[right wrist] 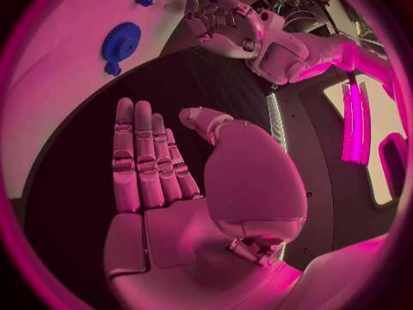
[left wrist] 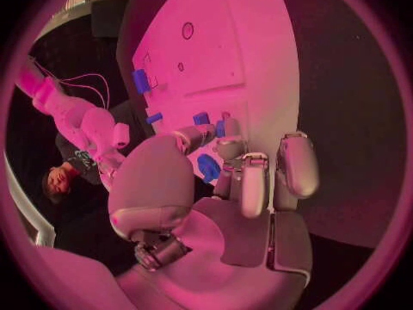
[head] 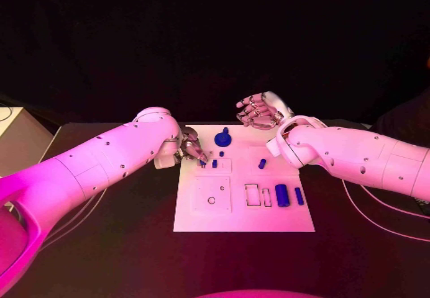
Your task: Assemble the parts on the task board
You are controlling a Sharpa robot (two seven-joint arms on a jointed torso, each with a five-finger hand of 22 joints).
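The white task board (head: 242, 218) lies mid-table. My left hand (head: 190, 149) reaches over its far-left corner region, fingers curled down. Thumb and a finger pinch a small blue part (left wrist: 220, 127) just above the board; a second small part (left wrist: 200, 118) stands right beside it. A blue gear (head: 223, 138) lies at the far edge, a short peg (head: 261, 164) mid-board, and a thick cylinder (head: 282, 195) and a thinner one (head: 298, 196) at the right. My right hand (head: 258, 112) hovers beyond the far edge, fingers straight and holding nothing (right wrist: 172, 179).
Outlined slots (head: 253, 194) and a small ring (head: 211, 200) mark the board's near half. A pale box (head: 16, 139) stands at the table's left edge. Black table surrounds the board on all sides.
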